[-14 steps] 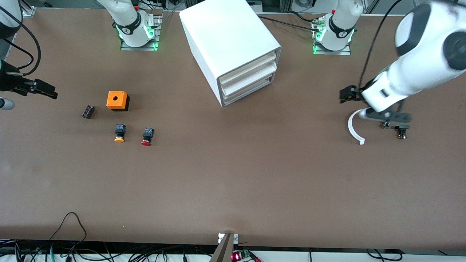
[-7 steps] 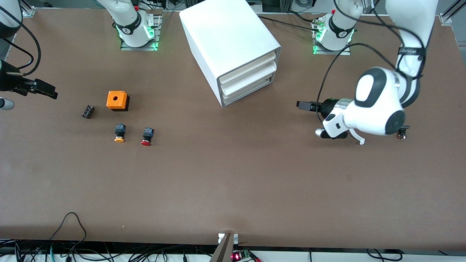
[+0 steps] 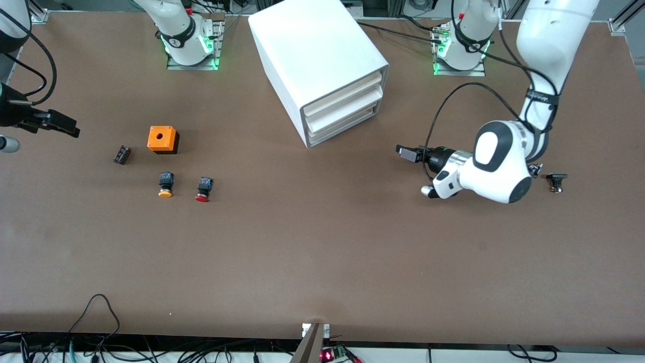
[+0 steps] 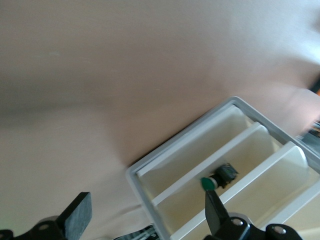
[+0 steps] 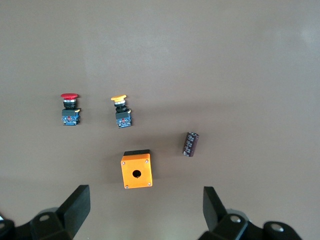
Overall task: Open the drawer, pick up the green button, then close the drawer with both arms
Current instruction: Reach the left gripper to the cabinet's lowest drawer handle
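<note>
The white cabinet (image 3: pixel 317 55) stands at the table's middle, near the robots' bases. Its drawers are all shut, and the lowest drawer (image 3: pixel 347 125) sits flush. My left gripper (image 3: pixel 407 153) is open and empty. It hangs low over the table between the cabinet and the left arm's end and points at the cabinet's front. In the left wrist view my left gripper (image 4: pixel 147 215) faces the cabinet's front (image 4: pixel 145 200). The green-capped button (image 4: pixel 216 179) shows inside one of the drawers; I cannot tell which. My right gripper (image 3: pixel 63 125) waits open over the right arm's end, also seen in the right wrist view (image 5: pixel 145 210).
Toward the right arm's end lie an orange box (image 3: pixel 162 139), a black cylinder (image 3: pixel 122 154), an orange-capped button (image 3: pixel 165 185) and a red-capped button (image 3: pixel 203 189). A small black part (image 3: pixel 556 181) lies at the left arm's end, beside the left arm's wrist.
The left arm has swung its gripper from the left arm's end toward the cabinet's front and now covers the white curved piece. The right arm has not moved.
</note>
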Tool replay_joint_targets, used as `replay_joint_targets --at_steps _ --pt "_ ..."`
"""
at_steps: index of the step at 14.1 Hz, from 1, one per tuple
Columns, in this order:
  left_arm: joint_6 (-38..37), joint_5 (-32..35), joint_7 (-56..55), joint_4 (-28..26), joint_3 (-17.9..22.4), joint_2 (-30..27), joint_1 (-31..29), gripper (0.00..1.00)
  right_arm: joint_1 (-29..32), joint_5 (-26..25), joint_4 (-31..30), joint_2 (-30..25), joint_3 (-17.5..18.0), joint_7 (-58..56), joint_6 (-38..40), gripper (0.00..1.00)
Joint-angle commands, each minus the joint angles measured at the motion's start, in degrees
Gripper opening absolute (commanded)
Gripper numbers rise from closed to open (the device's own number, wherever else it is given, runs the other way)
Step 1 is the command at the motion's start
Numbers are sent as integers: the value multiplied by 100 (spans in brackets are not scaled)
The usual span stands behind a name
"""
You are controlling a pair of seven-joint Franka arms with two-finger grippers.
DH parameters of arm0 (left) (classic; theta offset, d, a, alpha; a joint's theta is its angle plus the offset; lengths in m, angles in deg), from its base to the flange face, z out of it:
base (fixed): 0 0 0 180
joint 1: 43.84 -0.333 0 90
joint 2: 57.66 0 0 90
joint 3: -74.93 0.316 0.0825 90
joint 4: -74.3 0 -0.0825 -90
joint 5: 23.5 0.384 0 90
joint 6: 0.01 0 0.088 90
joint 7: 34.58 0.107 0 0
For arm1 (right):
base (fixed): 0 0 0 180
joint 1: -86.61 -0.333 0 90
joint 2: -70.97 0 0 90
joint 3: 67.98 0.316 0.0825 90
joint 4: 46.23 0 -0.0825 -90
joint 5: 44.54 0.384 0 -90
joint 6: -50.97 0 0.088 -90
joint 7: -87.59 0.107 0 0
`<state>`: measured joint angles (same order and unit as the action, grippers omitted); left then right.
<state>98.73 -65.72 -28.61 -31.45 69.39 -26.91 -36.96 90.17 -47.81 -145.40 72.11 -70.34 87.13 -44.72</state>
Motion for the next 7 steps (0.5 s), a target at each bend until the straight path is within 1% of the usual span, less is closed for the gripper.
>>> replay_joint_targets --at_steps 1,3,5,7 --pt "514 -733 1095 -559 -78 159 190 100 22 108 -50 -35 -2 -86 -63 100" --pt "725 -840 1537 -753 -333 212 235 100 22 108 -33 -35 -2 -94 -72 100" --pt "867 -867 1556 -886 -631 195 226 100 22 143 2 -35 -2 -86 -107 100" --pt "867 -1173 1556 -1079 -860 159 235 100 22 152 11 -35 -2 -77 -98 100"
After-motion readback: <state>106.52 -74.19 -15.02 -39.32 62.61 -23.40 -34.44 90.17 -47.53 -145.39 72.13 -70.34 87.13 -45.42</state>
